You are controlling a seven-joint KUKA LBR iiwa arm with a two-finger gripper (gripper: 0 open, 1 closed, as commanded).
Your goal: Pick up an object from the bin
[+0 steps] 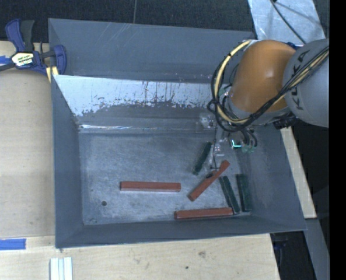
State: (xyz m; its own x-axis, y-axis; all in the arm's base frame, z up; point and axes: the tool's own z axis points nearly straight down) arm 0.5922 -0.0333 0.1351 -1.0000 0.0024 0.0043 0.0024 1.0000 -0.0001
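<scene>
Gripper (212,158) is seen low at centre-right of the bin (65,168), over the upper end of a tilted red bar (205,184). Jaw state cannot be told. Risk: if gripped by its end, the bar may pivot out or be pushed onto the green bars (230,194) at lower right.

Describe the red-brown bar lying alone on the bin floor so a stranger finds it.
Look in the grey bin, left of its floor's middle. The red-brown bar there lies level across the view. Unlike the other two red-brown bars, it lies alone, apart from the dark bars at right.
</scene>
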